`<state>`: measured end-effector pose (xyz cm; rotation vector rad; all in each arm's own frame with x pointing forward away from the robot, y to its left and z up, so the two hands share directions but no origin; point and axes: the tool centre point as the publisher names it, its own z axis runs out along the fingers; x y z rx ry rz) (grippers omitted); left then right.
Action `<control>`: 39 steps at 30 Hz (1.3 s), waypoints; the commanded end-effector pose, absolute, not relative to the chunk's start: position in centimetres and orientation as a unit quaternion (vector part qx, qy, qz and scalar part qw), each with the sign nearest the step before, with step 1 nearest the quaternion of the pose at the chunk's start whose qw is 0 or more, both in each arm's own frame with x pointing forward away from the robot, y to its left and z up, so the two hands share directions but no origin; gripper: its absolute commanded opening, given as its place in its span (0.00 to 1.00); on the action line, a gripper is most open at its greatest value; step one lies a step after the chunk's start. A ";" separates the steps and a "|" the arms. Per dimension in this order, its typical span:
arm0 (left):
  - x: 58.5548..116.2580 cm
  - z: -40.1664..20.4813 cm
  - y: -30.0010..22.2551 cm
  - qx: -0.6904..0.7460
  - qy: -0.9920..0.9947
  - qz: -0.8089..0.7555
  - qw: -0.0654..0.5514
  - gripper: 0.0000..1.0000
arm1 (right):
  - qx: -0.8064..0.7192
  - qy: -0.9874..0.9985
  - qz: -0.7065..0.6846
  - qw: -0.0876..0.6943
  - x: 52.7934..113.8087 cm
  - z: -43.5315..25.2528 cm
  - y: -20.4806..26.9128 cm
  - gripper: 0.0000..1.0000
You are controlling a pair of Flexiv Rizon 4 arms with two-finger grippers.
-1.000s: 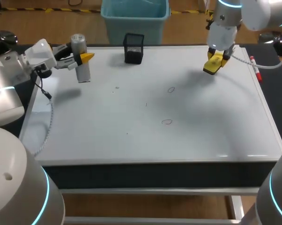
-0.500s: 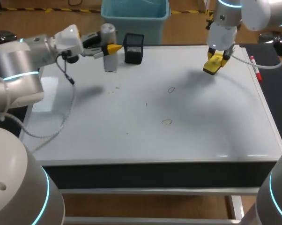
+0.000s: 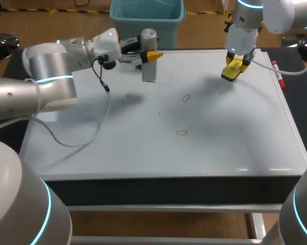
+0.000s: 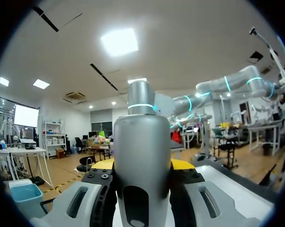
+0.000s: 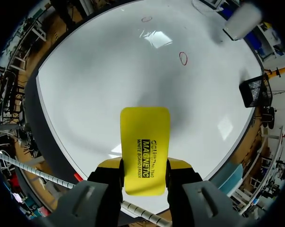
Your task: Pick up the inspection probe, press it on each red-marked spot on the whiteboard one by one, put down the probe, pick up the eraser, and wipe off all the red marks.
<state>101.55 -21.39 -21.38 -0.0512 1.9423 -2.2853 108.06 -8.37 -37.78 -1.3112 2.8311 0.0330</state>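
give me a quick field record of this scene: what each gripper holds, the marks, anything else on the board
left gripper: shut on the inspection probe, held upright near the far edge of the whiteboard
right gripper: shut on the eraser, above the board's far right part
marks: far red mark and near red mark, both unwiped, neither tool on them
other: black mesh basket at the far edge; red marker by the right edge

Grey cylindrical inspection probe (image 3: 149, 61) is upright, raised over the whiteboard's (image 3: 220, 148) far edge. Yellow eraser (image 3: 232, 69) is raised near the far right corner. Two red marks (image 3: 186, 97) lie mid-board.
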 end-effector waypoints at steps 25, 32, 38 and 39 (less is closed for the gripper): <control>100.8 -25.9 -31.6 -0.050 0.636 -0.768 0.056 0.00 | -0.421 0.907 0.009 0.010 108.1 -37.7 -8.4 0.00; 100.9 -26.6 -32.8 -0.053 0.622 -0.779 0.054 0.00 | -0.421 0.907 0.009 0.010 108.1 -37.7 -8.4 0.00; 101.5 -27.2 -33.2 -0.047 0.615 -0.785 0.052 0.00 | -0.421 0.907 0.009 0.010 108.1 -37.7 -8.4 0.00; 101.5 -27.3 -33.2 -0.047 0.615 -0.785 0.052 0.00 | -0.421 0.907 0.009 0.010 108.1 -37.7 -8.4 0.00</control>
